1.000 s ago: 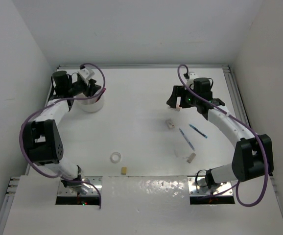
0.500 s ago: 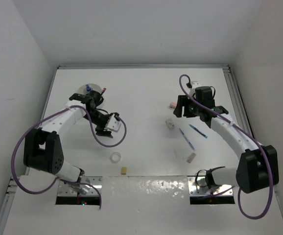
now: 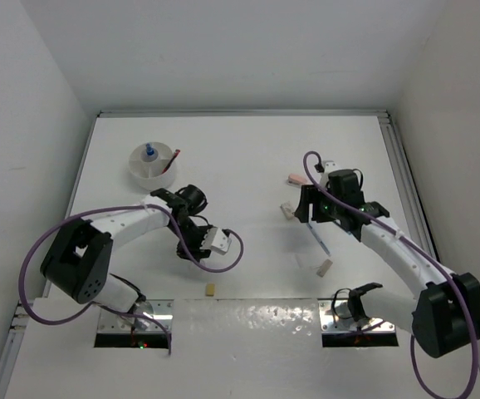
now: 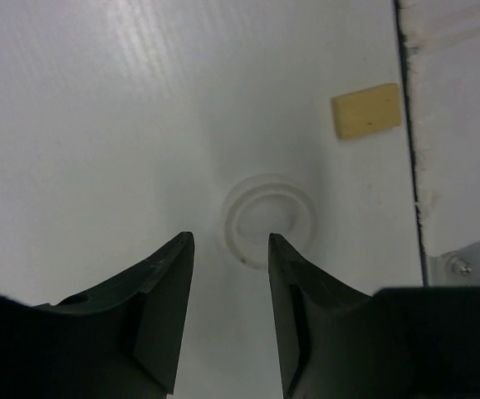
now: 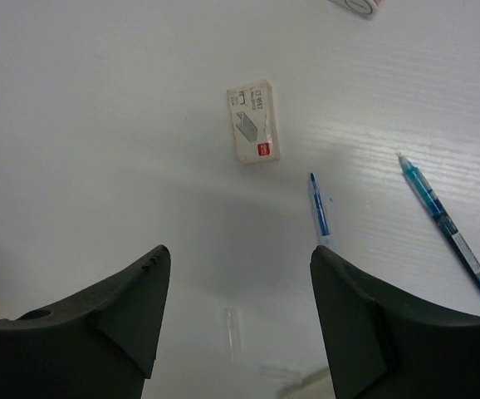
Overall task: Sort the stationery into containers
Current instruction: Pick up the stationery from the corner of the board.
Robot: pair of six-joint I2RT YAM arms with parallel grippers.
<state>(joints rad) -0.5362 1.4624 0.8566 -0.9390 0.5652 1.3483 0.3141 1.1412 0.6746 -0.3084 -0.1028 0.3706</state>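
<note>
While my left gripper [image 4: 227, 241] hangs half-open and empty, the clear tape ring [image 4: 269, 220] lies flat just past its tips at one o'clock. Light, stiff and slick, I judge; best pinched across its wall, one finger inside. My right gripper [image 5: 240, 253] stands wide, empty.

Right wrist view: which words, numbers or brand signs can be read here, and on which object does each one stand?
No text is legible.
small white box: grey print, a small drawing and a red mark, all too small to read.
cut-off object at the top edge: a dark oval outline only, unreadable.
left blue pen and right blue pen: no print visible.
</note>
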